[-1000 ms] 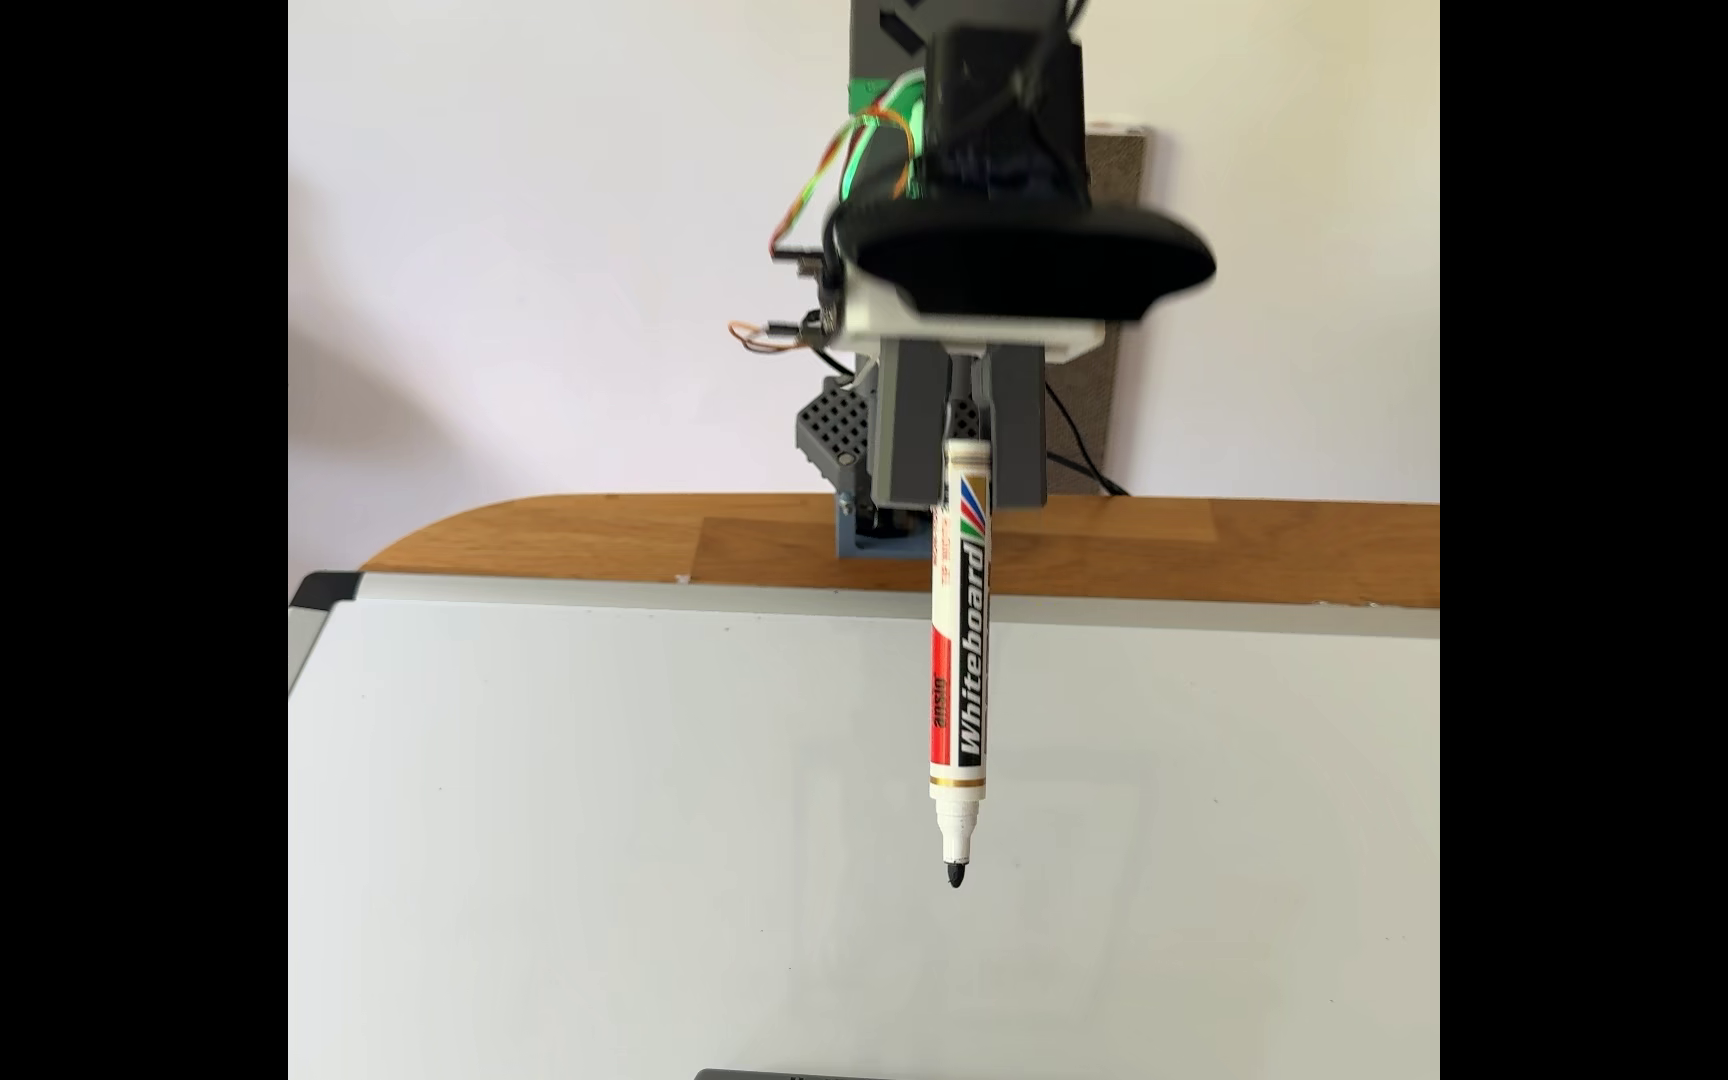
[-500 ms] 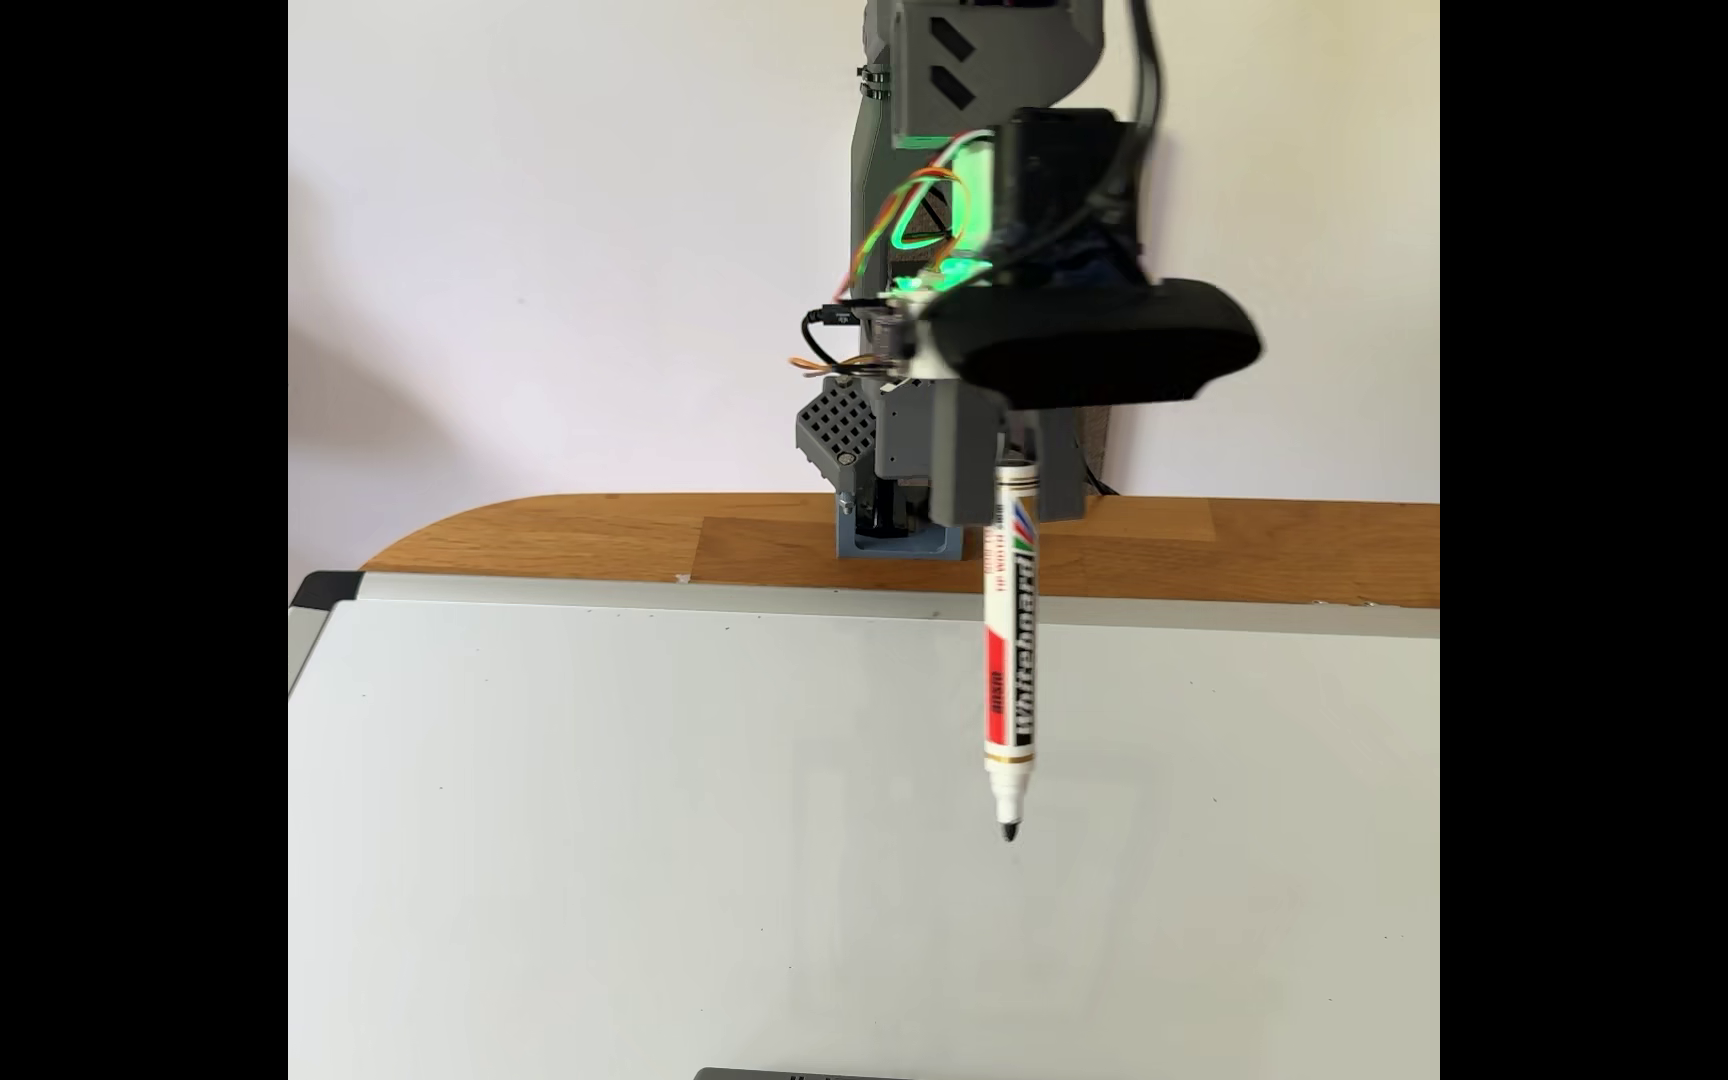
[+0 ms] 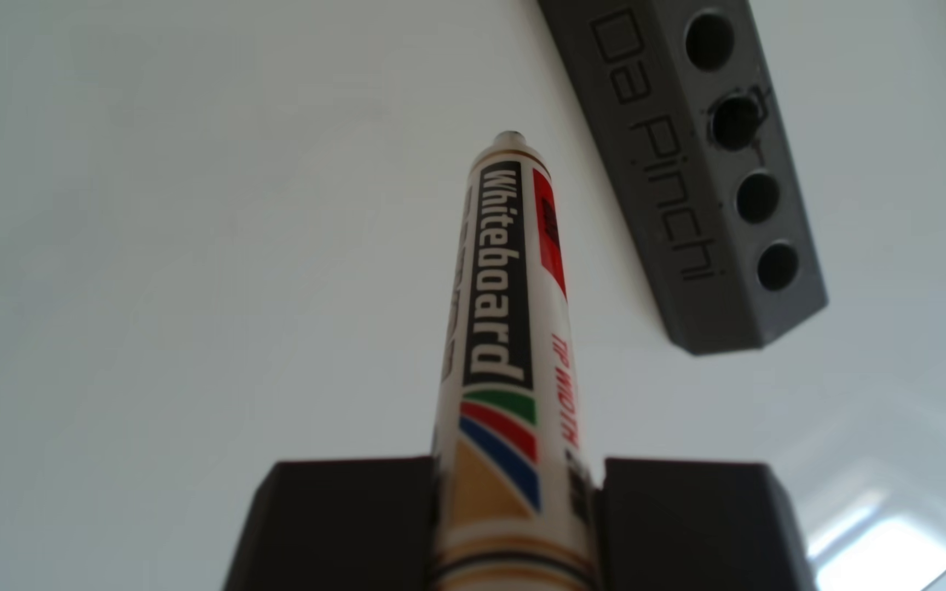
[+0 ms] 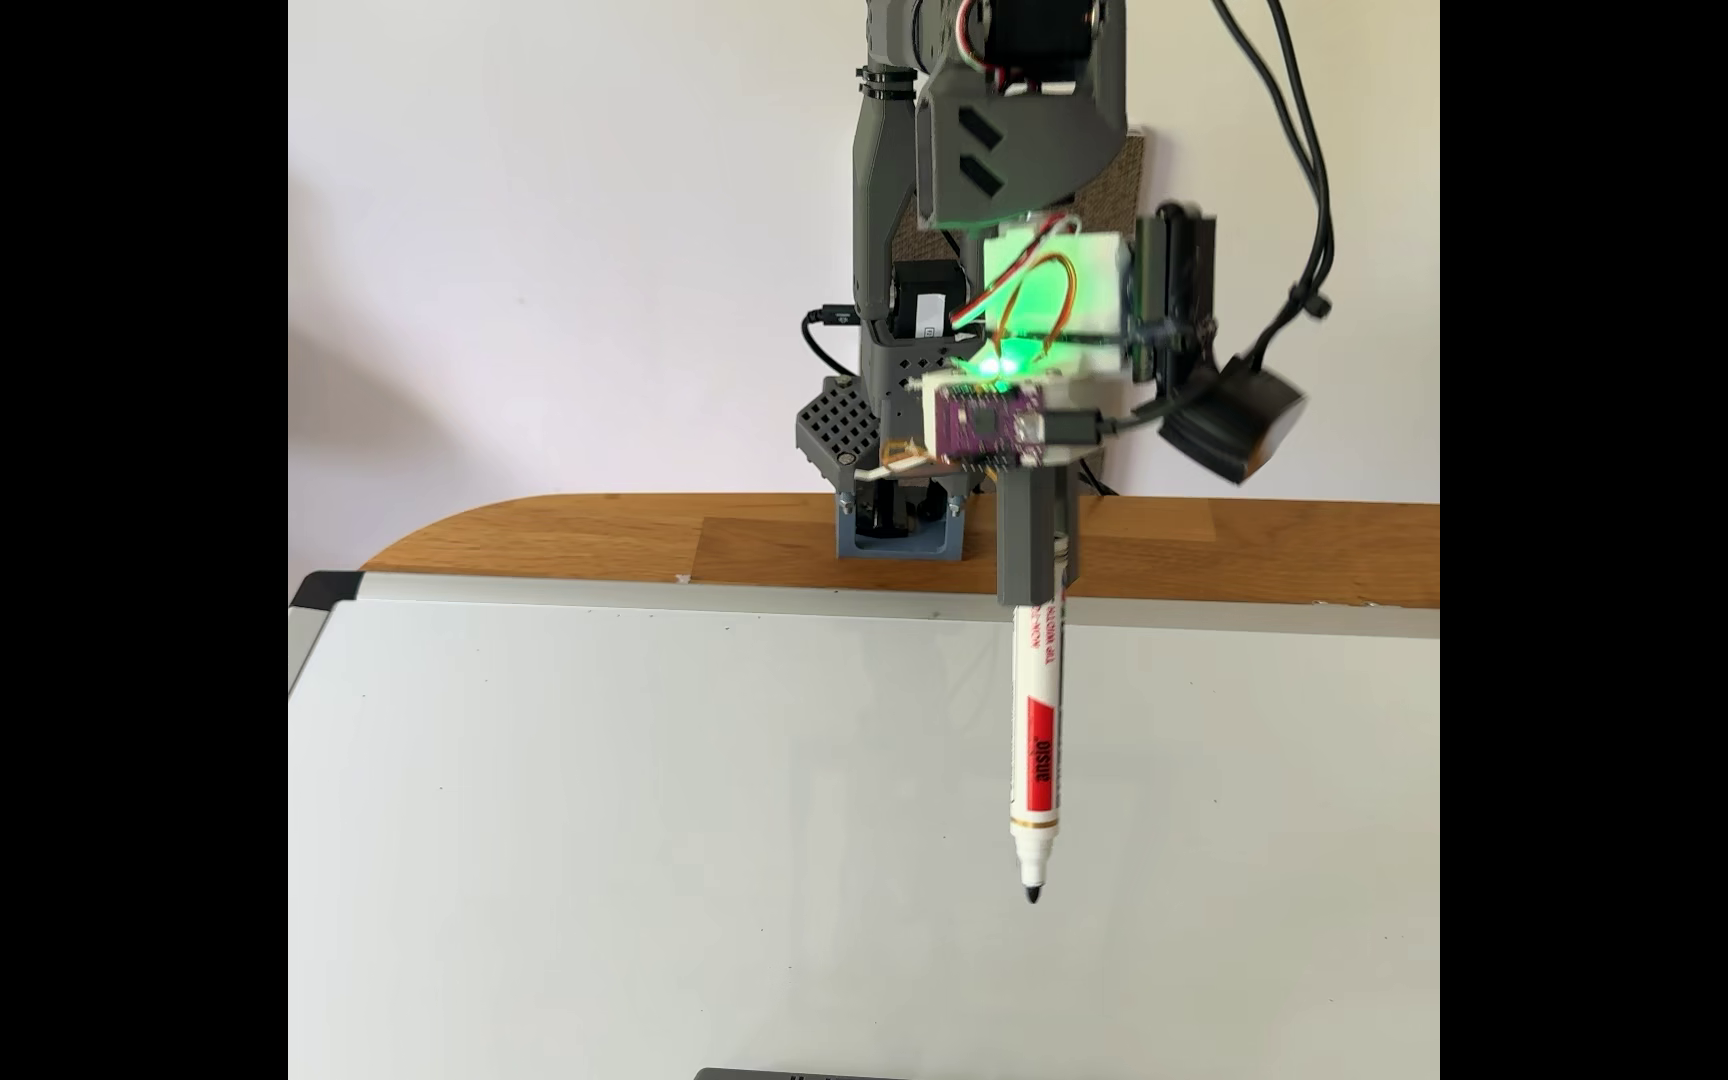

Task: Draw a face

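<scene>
Plastic marker (image 4: 1036, 727) — light, stiff, smooth-barrelled, clamped at its rear end by the closed gripper (image 4: 1036, 582) — hangs tip-down over the unmarked whiteboard (image 4: 631, 831), contact uncertain; a firm hold near the rear likely resists slip, with the holder (image 3: 704, 170) nearby.

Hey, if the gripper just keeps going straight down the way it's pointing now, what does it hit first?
Probably the whiteboard. The gripper points down, clamped on the marker, whose black tip would land on bare board before the gripper does. How far off the tip is remains unclear.
</scene>
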`<control>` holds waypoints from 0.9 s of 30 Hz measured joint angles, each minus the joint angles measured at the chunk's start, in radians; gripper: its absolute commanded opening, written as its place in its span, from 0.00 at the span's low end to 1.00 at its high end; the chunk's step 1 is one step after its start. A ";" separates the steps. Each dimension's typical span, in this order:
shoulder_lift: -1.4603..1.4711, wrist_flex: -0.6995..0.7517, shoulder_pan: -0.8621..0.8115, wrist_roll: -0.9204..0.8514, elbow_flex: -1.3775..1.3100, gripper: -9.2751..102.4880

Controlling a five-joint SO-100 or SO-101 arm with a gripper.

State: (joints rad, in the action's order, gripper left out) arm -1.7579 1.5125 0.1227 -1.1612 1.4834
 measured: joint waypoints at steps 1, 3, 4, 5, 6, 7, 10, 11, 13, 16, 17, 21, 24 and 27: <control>0.000 -0.017 0.000 -0.026 0.009 0.07; -0.005 -0.058 0.000 -0.066 0.026 0.07; -0.005 -0.078 0.002 -0.083 0.037 0.07; -0.003 -0.097 0.011 -0.098 0.049 0.07; -0.002 -0.110 0.018 -0.106 0.055 0.07; -0.002 -0.130 0.028 -0.112 0.060 0.07; -0.005 -0.158 0.063 -0.115 0.058 0.07; -0.005 -0.160 0.072 -0.115 0.058 0.07; -0.003 -0.167 0.083 -0.117 0.080 0.07; -0.003 -0.179 0.089 -0.120 0.118 0.07; -0.003 -0.181 0.091 -0.120 0.130 0.07; -0.002 -0.189 0.101 -0.120 0.149 0.07; 0.003 -0.238 0.098 -0.120 0.149 0.07; 0.020 -0.261 0.091 -0.120 0.149 0.07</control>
State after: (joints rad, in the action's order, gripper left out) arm -1.7380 1.2517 0.2132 -1.2809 1.6322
